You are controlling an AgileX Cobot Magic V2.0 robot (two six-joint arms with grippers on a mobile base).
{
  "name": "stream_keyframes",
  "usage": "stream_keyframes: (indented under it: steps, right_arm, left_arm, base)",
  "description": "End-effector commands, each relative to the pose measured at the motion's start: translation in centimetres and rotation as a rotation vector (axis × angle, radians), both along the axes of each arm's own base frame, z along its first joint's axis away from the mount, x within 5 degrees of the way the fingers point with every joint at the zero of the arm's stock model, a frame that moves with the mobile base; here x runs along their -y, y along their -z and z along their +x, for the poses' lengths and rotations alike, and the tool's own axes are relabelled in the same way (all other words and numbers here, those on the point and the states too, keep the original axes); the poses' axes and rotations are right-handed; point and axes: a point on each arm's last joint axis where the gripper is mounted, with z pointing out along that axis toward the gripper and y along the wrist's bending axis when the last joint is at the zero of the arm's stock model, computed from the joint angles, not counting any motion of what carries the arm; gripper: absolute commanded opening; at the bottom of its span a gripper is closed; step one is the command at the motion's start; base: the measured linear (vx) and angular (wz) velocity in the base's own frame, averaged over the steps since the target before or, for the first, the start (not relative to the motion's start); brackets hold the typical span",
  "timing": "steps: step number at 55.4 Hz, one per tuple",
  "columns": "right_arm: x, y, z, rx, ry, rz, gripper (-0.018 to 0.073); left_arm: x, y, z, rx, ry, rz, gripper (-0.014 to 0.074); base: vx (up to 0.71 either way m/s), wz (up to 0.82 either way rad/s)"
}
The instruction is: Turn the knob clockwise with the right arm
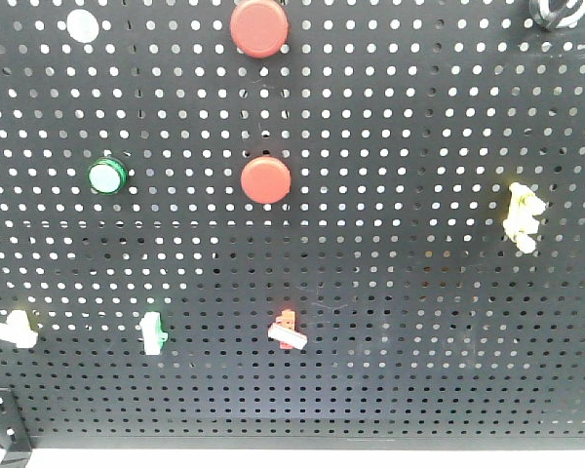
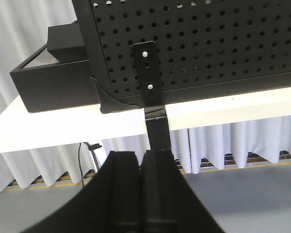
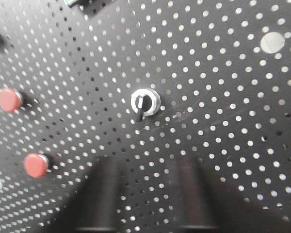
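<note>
Your right wrist view: knob point(image 3: 145, 103) sits mid-frame on pegboard point(image 3: 218, 73), black pointer angled down-left, chrome ring around it — right gripper point(image 3: 145, 194) only dark blur below, apart from knob; jaws' state, cannot tell. Two red buttons point(image 3: 35, 165) at left. Left gripper point(image 2: 141, 194) hangs below counter point(image 2: 63, 128) front edge — jaws together, holding nothing

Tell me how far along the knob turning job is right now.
Early stage. Done: the right wrist camera is lined up facing the knob on the pegboard. In hand: the right gripper shows only as a blurred dark shape below the knob, not touching it. Left: closing in, gripping, and the clockwise turn.
</note>
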Motion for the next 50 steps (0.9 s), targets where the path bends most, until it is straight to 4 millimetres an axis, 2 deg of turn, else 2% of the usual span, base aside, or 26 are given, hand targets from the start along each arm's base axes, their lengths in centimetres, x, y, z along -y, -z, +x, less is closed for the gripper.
stream_keyframes:
  steps: [1,12,16,21,28,33,41,50]
  right_arm:
    - [0.1,-0.4,-1.5,0.088,0.024,-0.133,-0.0011]
    - [1.2,3.0,-5.7,0.244,0.262,-0.423,-0.0012]
    - [1.5,4.7,-7.5,0.286,0.362,-0.444,-0.0011]
    - [1.5,7.4,-8.6,0.271,0.435,-0.440,-0.0010]
    - [1.4,9.7,-6.7,0.090,0.450,-0.427,-0.0008]
    - [1.5,11.5,-5.5,0.027,0.462,-0.456,-0.0008]
    - [1.5,15.6,-3.4,-0.051,0.448,-0.499,-0.0008]
    - [1.6,21.1,-1.5,-0.153,0.409,-0.499,-0.0008]
  left_arm:
    - [0.1,0.1,0.1,0.066,0.013,-0.010,-0.0006]
    - [0.1,0.1,0.1,0.066,0.013,-0.010,-0.0006]
    - [0.1,0.1,0.1,0.066,0.013,-0.010,-0.0006]
    - [0.1,0.1,0.1,0.066,0.013,-0.010,-0.0006]
    - [0.1,0.2,0.1,0.062,0.011,-0.010,-0.0006]
    - [0.1,0.2,0.1,0.058,0.011,-0.010,-0.0006]
    - [0.1,0.2,0.1,0.058,0.011,-0.010,-0.0006]
    - [0.1,0.2,0.1,0.058,0.011,-0.010,-0.0006]
  base:
    - [0.00,0.00]
    - [0.00,0.00]
    - [0.00,0.00]
    - [0.00,0.00]
    - [0.00,-0.01]
    - [-0.01,0.00]
    - [0.00,0.00]
    - [0.00,0.00]
